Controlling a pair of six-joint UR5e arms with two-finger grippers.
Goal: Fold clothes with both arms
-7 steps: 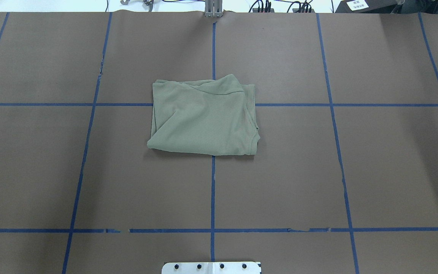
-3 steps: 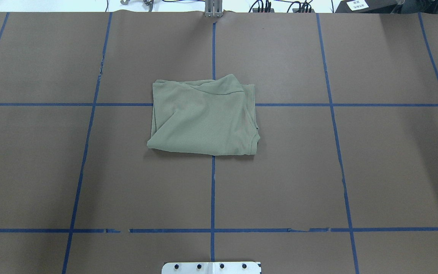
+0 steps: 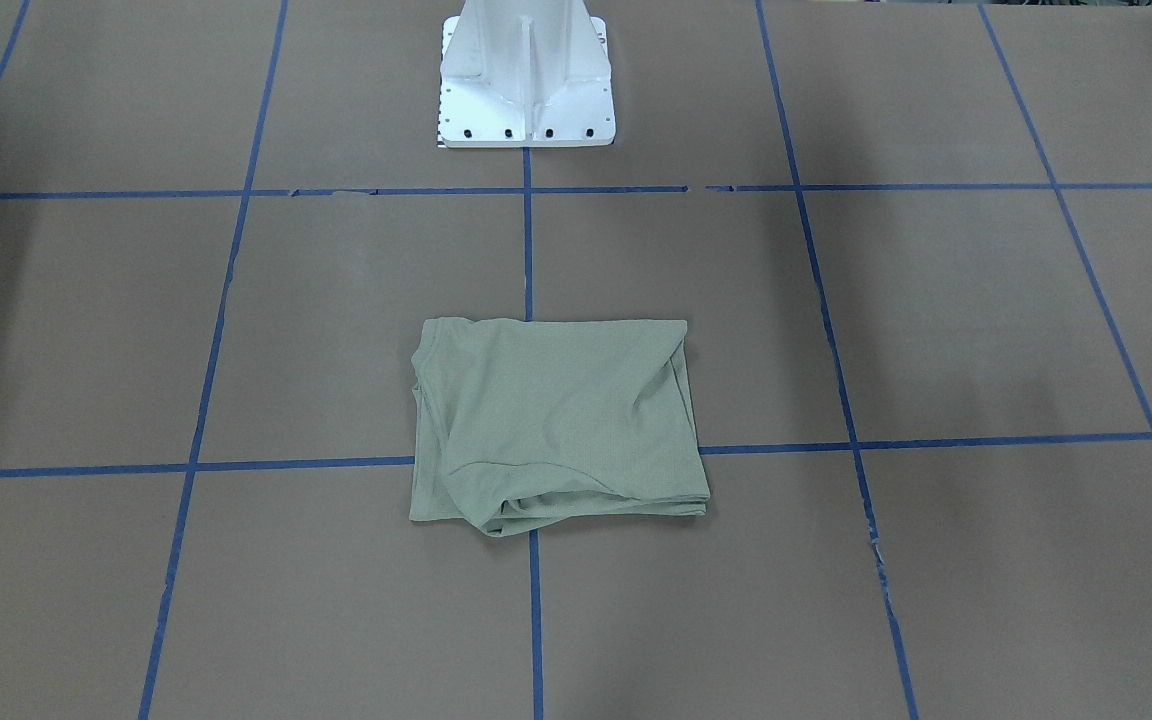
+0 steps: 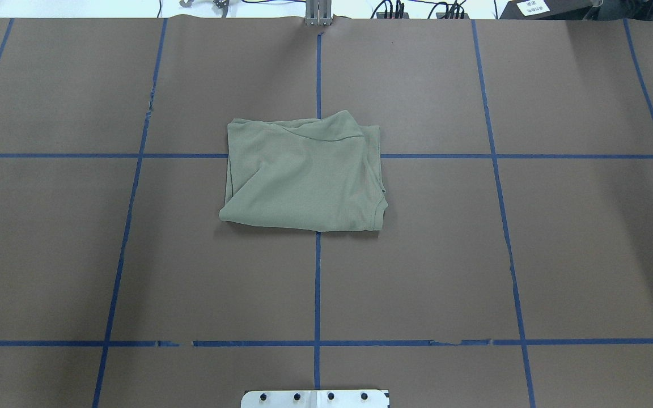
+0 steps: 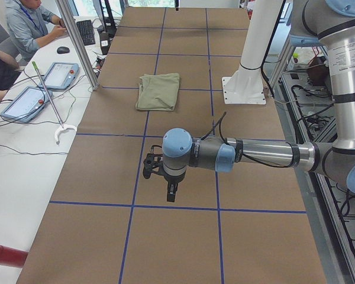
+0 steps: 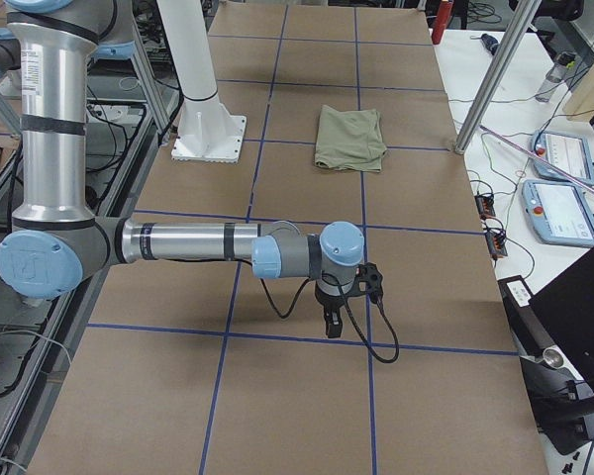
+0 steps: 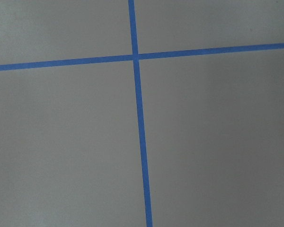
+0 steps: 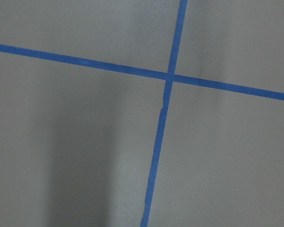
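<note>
Facing the robot, we see the sage-green knit shirt (image 3: 556,425) folded into a soft, rumpled rectangle on the matte brown paper table (image 3: 936,330), over a blue tape crossing (image 3: 528,250). Overhead, it lies mid-table. In the side views, the black left gripper (image 5: 171,196) and right gripper (image 6: 331,329) hang over bare paper, well apart from it; we cannot tell their finger spacing. Both wrist views show only paper and tape.
</note>
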